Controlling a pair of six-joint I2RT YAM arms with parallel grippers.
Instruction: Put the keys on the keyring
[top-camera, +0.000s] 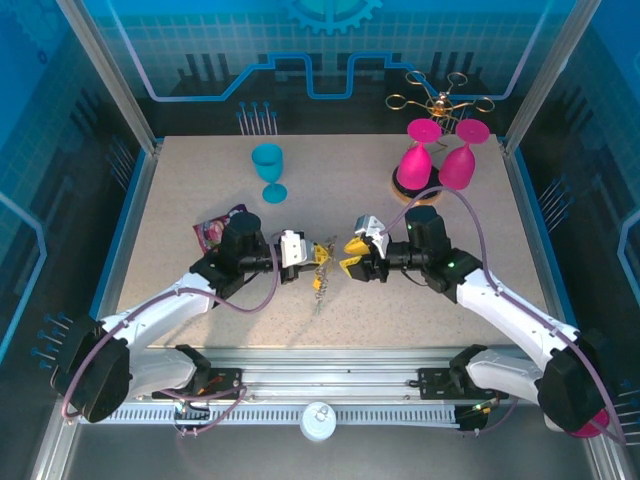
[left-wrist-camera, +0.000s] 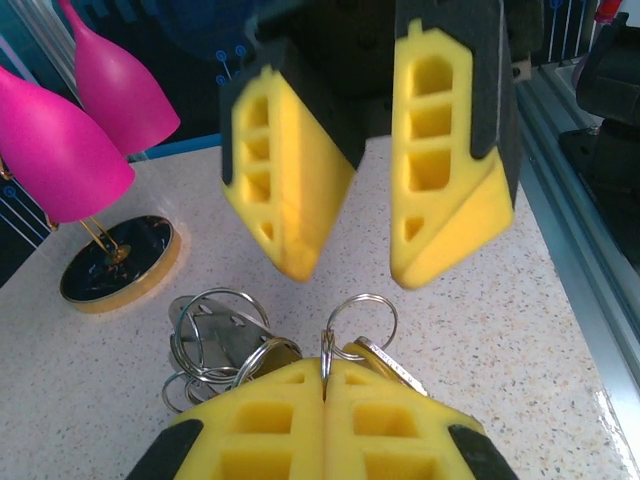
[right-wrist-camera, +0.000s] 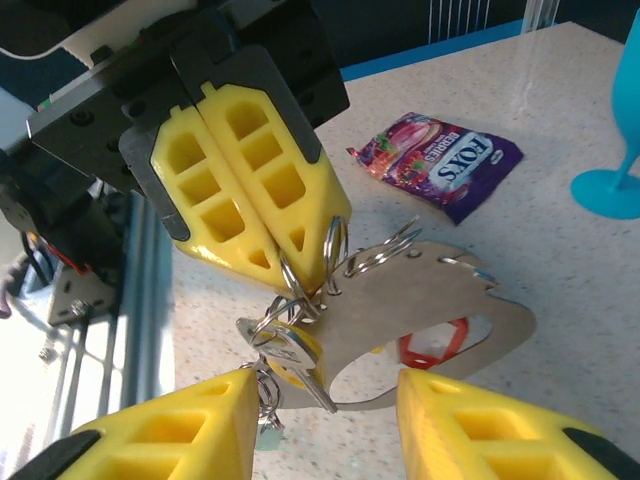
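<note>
The keyring (right-wrist-camera: 430, 290) is a cluster of thin silver split rings on a flat metal plate, hanging well above the table between both arms (top-camera: 320, 268). My left gripper (left-wrist-camera: 325, 375) is shut on one silver ring (left-wrist-camera: 362, 315) of the cluster; its closed fingers (right-wrist-camera: 250, 190) also show in the right wrist view. A silver key with a yellow head (right-wrist-camera: 300, 355) hangs from the rings, and a red-headed key (right-wrist-camera: 435, 345) lies behind the plate. My right gripper (right-wrist-camera: 325, 385) stands open just short of the cluster, its jaws on either side of the key, holding nothing.
A purple snack wrapper (top-camera: 215, 230) lies left of the left arm. At the back stand a blue goblet (top-camera: 268, 170) and two pink glasses (top-camera: 440, 160) hanging on a gold wire rack (top-camera: 437, 102) with a dark round base (left-wrist-camera: 120, 262).
</note>
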